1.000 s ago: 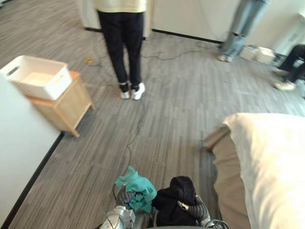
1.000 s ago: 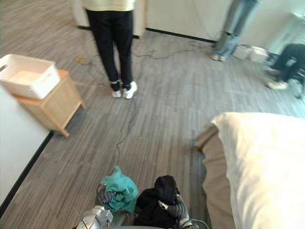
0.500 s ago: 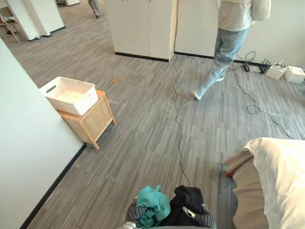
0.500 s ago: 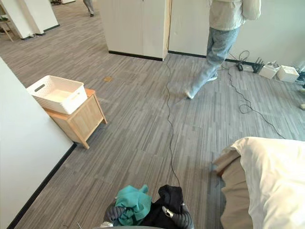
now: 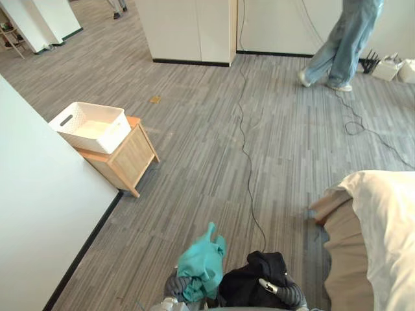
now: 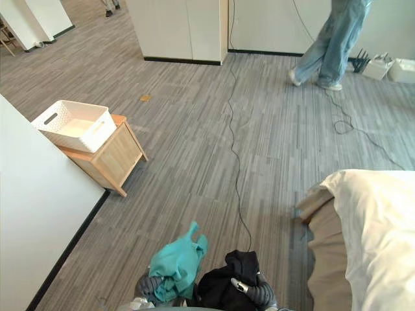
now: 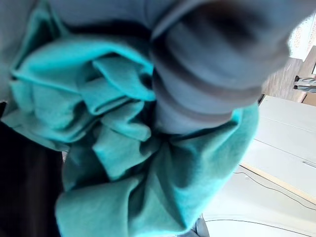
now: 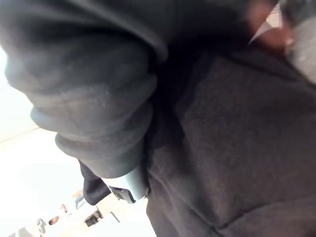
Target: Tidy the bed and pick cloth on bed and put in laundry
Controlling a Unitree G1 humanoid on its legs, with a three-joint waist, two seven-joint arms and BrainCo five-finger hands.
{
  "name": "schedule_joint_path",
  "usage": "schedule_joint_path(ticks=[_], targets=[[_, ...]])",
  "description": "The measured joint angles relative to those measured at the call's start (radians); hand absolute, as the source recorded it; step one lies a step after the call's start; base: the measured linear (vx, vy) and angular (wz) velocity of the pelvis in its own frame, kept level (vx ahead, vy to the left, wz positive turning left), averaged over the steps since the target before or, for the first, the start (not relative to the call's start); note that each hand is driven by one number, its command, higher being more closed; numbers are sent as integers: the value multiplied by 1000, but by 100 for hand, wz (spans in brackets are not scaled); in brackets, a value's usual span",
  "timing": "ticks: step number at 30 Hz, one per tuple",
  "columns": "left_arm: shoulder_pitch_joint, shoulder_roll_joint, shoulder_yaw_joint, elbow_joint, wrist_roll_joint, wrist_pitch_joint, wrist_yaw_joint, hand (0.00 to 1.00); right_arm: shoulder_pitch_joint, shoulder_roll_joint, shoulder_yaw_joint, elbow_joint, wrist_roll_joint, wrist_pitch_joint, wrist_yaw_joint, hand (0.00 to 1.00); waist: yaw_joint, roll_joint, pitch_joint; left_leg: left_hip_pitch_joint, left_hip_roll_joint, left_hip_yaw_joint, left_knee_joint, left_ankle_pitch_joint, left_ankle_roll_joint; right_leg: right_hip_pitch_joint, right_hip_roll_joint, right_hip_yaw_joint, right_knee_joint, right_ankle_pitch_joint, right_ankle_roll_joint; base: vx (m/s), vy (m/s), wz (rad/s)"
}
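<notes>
I have a crumpled teal cloth (image 5: 200, 262) bunched in the left hand (image 5: 174, 285). It is soft and deeply folded, with one pointed corner sticking up above the wad. In the left wrist view its folds press against the ribbed cover, and the hand looks closed around them. The right hand (image 5: 275, 290) is clamped on a black cloth (image 5: 249, 288), a thick matte heap with a silver finger lying across its top. The two bundles sit side by side and touch, low in the head views.

The white laundry basket (image 5: 115, 137) is well away on my left. It is rectangular, with perforated plastic walls and a slot handle, and it stands on a small pale wooden cabinet (image 5: 126, 162) against the smooth white wall (image 5: 39, 214). The corner of the bed shows on my right, with a puffy white duvet (image 5: 389, 220) over tan fabric (image 5: 347, 259). The floor (image 5: 214, 149) is grey carpet in fine stripes. A person's legs in loose blue jeans (image 5: 343, 39) stand at the far side.
</notes>
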Motion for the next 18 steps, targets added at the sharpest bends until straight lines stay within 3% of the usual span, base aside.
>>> schedule_joint_path(ticks=[1, 3, 5, 6, 7, 9, 12, 13, 14, 15, 17, 18], targets=[[1, 0, -5, 4, -10, -2, 0, 100, 3, -1, 2, 0, -8, -12, 0, 100, 1, -5, -3, -7, 15, 26, 8, 27, 30, 0, -3, 24, 17, -28, 2, 171, 224, -28], [12, 14, -5, -10, -13, -3, 1, 100, 11, -1, 3, 0, -12, -19, -2, 100, 16, -24, -28, -6, -5, 59, 23, -11, 84, -11, -35, 68, 32, -64, -29, 291, 205, -46], [7, 20, -20, 1, -14, -5, 2, 100, 17, 0, 14, 0, -22, -24, -5, 100, 11, -36, -54, 14, -40, 81, -1, -48, 115, -138, -61, 110, 321, -57, 39, 374, 177, -26], [4, 29, -23, 6, -13, -10, 2, 100, 14, 8, 23, -2, -39, -30, -5, 100, 1, -39, -52, 53, -59, 90, -36, -52, 120, -249, -86, 139, 560, 8, 102, 352, 198, 5], [7, 52, -32, 7, -6, -24, 7, 100, 12, 23, 27, -5, -44, -57, -2, 100, -12, -60, -42, 132, -88, 89, -96, -53, 122, -362, -112, 149, 804, 87, 104, 422, 205, 4], [14, 64, -45, 12, -6, -32, 26, 100, 13, 27, 34, -5, -46, -80, 2, 100, -34, -64, -34, 235, -104, 71, -167, -57, 125, -428, -98, 124, 936, 70, 85, 463, 145, 16], [-10, 80, -79, 12, -2, -37, 29, 100, 25, 31, 37, -6, -37, -128, 14, 100, -68, -72, -35, 355, -105, 0, -256, -59, 125, -521, -46, 29, 864, 2, 68, 374, 47, 54], [-32, 85, -77, 29, 12, -36, 26, 100, 24, 31, 37, -2, -34, -151, 23, 100, -91, -71, -30, 386, -102, -34, -273, -60, 122, -554, -37, -7, 765, -10, 51, 606, 2, 121], [-61, 79, -74, 62, 13, -26, 26, 100, 24, 33, 36, 3, -25, -179, 26, 100, -106, -62, -23, 435, -92, -79, -297, -69, 106, -572, -29, -44, 555, 5, 32, 630, -10, 104], [-66, 78, -73, 71, 14, -25, 25, 100, 23, 35, 36, 8, -24, -186, 29, 100, -111, -60, -22, 452, -88, -90, -304, -73, 98, -570, -27, -53, 485, 24, 22, 640, -37, 96], [-58, 89, -67, 87, 16, -25, 12, 100, 26, 69, 25, 25, -6, -217, 41, 100, -113, -61, -23, 540, -71, -100, -341, -119, 31, -558, -16, -57, 108, 198, -2, 489, -70, 69], [-50, 94, -65, 87, 17, -26, 6, 100, 26, 73, 24, 25, -6, -220, 41, 100, -114, -61, -23, 562, -67, -98, -345, -135, 19, -563, -17, -50, 76, 228, -10, 472, -102, 50]])
